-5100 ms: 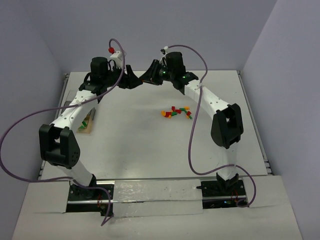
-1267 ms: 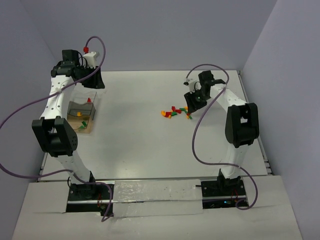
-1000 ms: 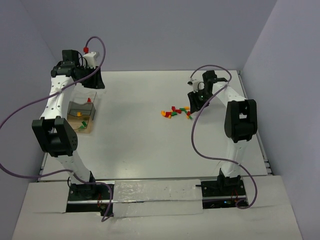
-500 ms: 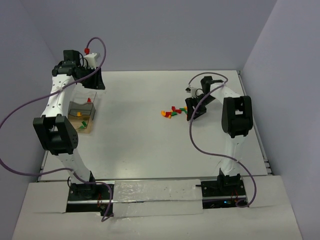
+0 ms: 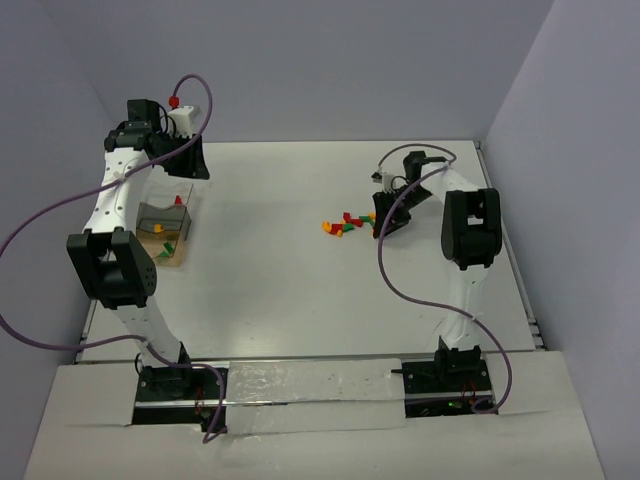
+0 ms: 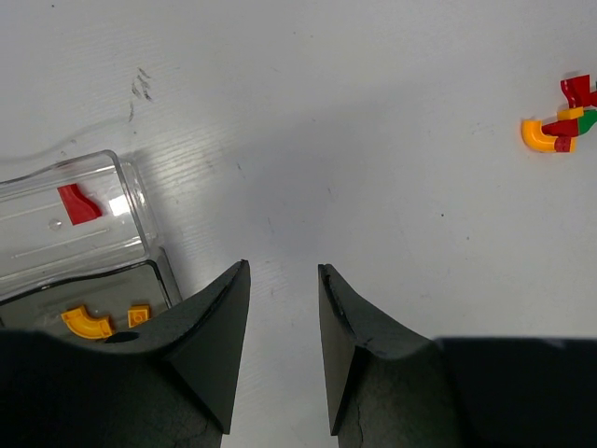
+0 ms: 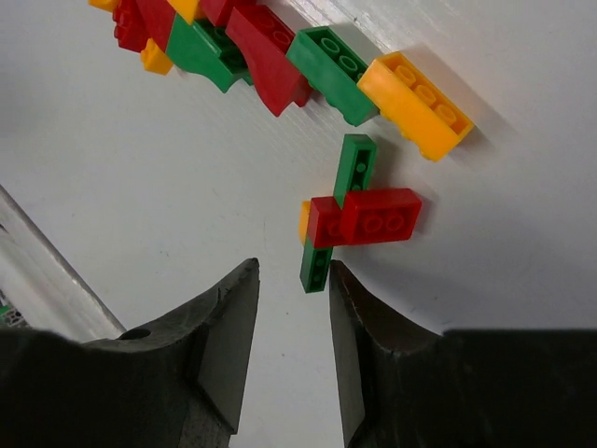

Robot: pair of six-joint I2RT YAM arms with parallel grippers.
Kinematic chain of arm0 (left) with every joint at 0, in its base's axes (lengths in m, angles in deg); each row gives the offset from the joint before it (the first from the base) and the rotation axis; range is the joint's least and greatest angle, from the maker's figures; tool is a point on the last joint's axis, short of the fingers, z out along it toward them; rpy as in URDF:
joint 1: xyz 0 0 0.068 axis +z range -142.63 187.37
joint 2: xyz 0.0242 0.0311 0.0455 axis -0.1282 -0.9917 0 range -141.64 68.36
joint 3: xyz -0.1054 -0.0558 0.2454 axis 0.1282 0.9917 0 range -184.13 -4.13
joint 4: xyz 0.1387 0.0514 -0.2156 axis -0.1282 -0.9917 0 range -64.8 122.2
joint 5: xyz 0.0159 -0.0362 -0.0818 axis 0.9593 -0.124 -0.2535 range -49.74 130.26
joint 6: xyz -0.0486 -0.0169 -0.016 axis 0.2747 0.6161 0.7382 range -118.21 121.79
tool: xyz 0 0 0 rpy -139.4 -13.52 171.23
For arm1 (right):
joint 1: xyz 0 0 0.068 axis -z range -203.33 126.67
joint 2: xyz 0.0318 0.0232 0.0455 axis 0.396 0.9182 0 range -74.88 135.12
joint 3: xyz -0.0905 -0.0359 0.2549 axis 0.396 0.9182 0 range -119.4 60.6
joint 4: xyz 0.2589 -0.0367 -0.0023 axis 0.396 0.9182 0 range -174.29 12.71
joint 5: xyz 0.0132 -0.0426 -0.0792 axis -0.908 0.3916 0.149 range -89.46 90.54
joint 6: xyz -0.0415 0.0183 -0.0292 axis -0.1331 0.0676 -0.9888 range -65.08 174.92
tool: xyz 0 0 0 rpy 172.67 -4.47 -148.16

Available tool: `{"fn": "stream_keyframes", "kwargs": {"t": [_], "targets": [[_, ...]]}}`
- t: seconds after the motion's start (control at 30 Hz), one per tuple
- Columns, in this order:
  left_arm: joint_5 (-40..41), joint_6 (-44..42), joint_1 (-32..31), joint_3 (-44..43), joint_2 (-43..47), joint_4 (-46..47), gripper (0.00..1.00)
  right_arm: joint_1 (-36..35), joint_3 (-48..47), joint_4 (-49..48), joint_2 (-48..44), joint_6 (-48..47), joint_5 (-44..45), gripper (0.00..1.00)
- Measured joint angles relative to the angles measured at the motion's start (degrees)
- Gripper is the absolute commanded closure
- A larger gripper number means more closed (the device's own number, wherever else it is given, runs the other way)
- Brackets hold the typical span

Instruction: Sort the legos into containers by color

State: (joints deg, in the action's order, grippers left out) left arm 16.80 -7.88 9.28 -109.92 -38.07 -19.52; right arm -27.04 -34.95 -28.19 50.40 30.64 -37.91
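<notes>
Red, green and orange legos [image 5: 350, 222]: clustered on the white counter [image 5: 280, 290], right of middle; a few more sit in the containers [image 5: 165, 228]
Containers: at the counter's left edge; in the left wrist view one clear compartment holds a red piece [image 6: 80, 203], and the next holds a curved orange piece [image 6: 86, 323] and a small orange one
Left claw [image 6: 283, 271]: fingers slightly parted, holding nothing, above bare counter just beside the containers
Right claw [image 7: 293, 266]: fingers parted, low at the pile's right end; the end of a long green brick [image 7: 356, 166] shows in the gap, unclamped, with a red brick [image 7: 378, 217] lying across it
</notes>
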Motion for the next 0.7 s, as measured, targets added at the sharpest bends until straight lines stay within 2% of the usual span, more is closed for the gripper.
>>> {"fn": "stream_keyframes", "kwargs": {"t": [0.27,0.53,0.63,0.7], "targets": [[0.7,0.0,0.0,0.0,0.0,-0.4,0.56,0.6,-0.2,1.2,2.4,-0.1,-1.5,0.62],[0.7,0.0,0.0,0.0,0.0,-0.4,0.56,1.8,-0.2,1.2,2.5,0.0,-1.9,0.84],[0.7,0.0,0.0,0.0,0.0,-0.4,0.56,2.0,-0.2,1.3,2.5,-0.3,-2.7,1.0],[0.5,0.0,0.0,0.1,0.0,-0.4,0.56,2.0,-0.2,1.7,2.5,-0.8,-3.8,1.0]]}}
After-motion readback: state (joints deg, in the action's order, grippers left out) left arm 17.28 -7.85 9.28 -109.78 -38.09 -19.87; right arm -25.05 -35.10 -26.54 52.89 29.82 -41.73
